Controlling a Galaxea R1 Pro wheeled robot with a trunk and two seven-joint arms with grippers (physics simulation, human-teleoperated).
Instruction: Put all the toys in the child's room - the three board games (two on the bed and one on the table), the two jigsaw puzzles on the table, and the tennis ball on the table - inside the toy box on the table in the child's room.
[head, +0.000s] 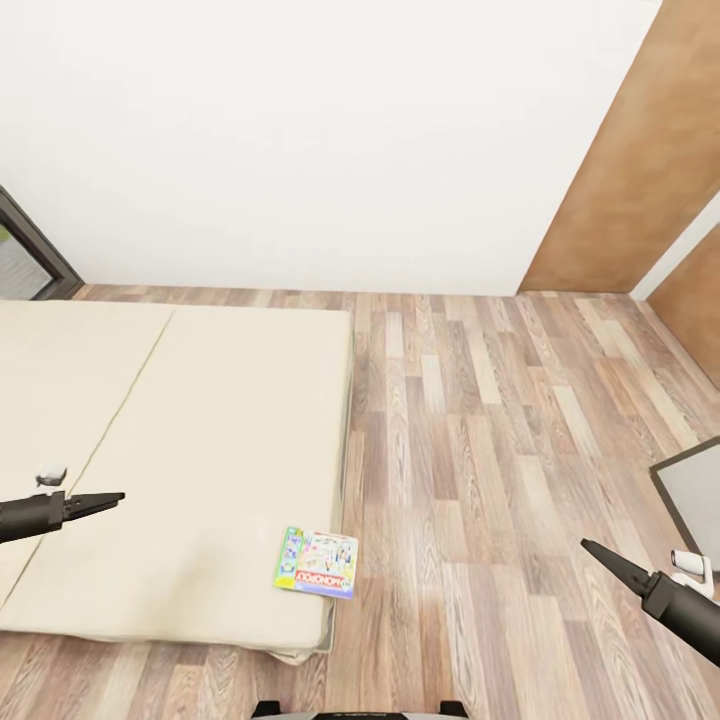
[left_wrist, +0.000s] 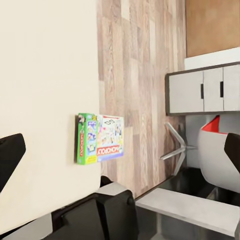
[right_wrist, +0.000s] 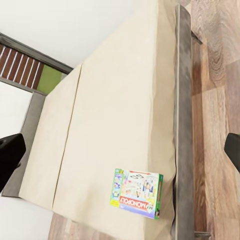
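Observation:
One board game (head: 318, 563), a flat box with a busy green, blue and red cover reading "MONOPOLY", lies on the near right corner of the cream bed (head: 200, 420). The same board game (left_wrist: 100, 138) (right_wrist: 137, 192) appears in both wrist views, lying flat by the bed's edge. My left gripper (head: 108, 498) hovers over the bed, left of the game and apart from it. Its fingers (left_wrist: 10, 155) stand wide apart, open and empty. My right gripper (head: 597, 553) hangs over the floor to the game's right. Its fingers (right_wrist: 9, 160) are also spread, open and empty.
Wood-plank floor (head: 480, 420) runs right of the bed. Brown wardrobe doors (head: 640, 170) stand at the back right. A pale grey top with a dark frame (head: 690, 490) juts in at the right edge. The left wrist view shows a grey cabinet (left_wrist: 200, 90) and a pale grey chair with a red inside (left_wrist: 215, 125).

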